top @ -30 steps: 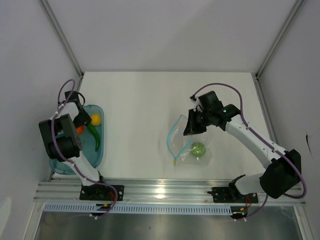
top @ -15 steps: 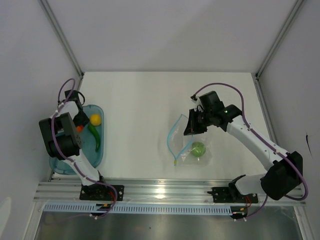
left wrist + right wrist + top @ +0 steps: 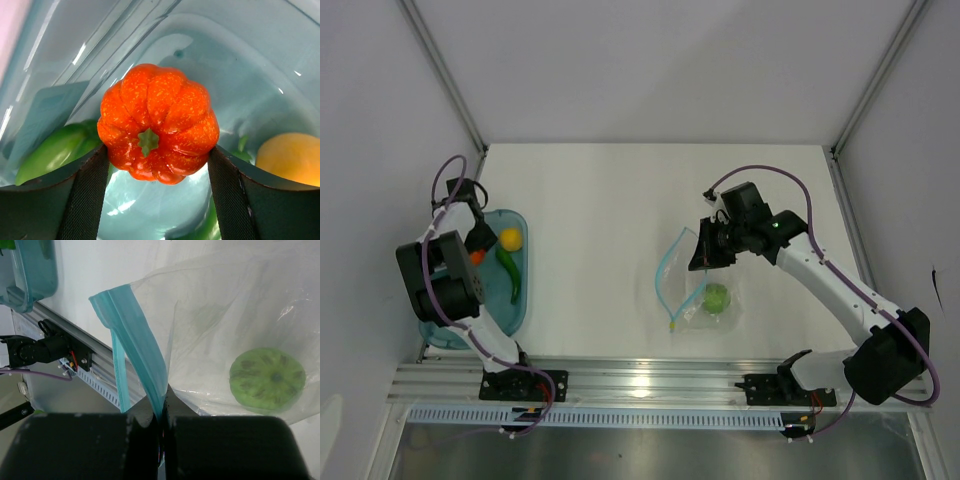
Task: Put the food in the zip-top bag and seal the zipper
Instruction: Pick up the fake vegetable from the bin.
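Note:
My left gripper [image 3: 477,247] is down in the teal tray [image 3: 525,300] and shut on the orange round fruit [image 3: 157,130], which touches both pads. The yellow fruit [image 3: 510,238] and the slim green chili [image 3: 510,275] lie in the tray beside it. My right gripper [image 3: 705,255] is shut on the light blue zipper strip [image 3: 137,335] and holds the mouth of the clear zip-top bag [image 3: 695,290] up and open. One green round fruit [image 3: 267,379] lies inside the bag on the table.
The tray stands at the table's left edge, partly under the left arm. The aluminium rail [image 3: 650,380] with both arm bases runs along the near edge. Frame posts and white walls stand at the back corners.
The left wrist has risen slightly over the tray. The right gripper has kept the bag's mouth in about the same place. The green fruit in the bag has stayed put.

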Robot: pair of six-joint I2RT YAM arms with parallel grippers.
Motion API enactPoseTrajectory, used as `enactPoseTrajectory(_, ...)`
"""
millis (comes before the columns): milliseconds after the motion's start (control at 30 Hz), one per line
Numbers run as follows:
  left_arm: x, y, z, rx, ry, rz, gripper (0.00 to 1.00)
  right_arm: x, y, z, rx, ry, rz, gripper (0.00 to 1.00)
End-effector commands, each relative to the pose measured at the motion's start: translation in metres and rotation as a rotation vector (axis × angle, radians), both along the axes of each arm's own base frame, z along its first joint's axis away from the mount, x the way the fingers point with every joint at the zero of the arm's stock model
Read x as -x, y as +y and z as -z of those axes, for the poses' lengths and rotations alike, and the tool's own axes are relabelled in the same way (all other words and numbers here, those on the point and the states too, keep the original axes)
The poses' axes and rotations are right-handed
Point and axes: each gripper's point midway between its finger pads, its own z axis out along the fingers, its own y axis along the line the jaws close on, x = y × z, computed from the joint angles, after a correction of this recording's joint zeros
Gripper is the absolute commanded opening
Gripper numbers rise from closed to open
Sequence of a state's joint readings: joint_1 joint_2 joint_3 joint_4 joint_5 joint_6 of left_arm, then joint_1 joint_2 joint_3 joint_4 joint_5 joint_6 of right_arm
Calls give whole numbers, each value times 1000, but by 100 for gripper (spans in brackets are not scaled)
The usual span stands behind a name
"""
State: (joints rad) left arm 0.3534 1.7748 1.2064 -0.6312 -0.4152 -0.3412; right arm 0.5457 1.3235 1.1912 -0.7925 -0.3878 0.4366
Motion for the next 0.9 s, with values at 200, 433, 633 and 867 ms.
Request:
enactPoseTrajectory(200,4,-22,-72,-27,-174,-41,0,-3,-1,-4,0,-19,8,0)
enactPoseTrajectory(433,-1,-82,-132,36,-416,117,1,-6,-1,-4,12,-19,16,0)
enactPoseTrajectory(633,8,-218,-189,195,-631,524,1,-9,-5,-2,42,-19,38,0)
enactPoseTrajectory(867,62,-357,-231,615,-870,928,1,-9,-5,-7,43,-21,50,0)
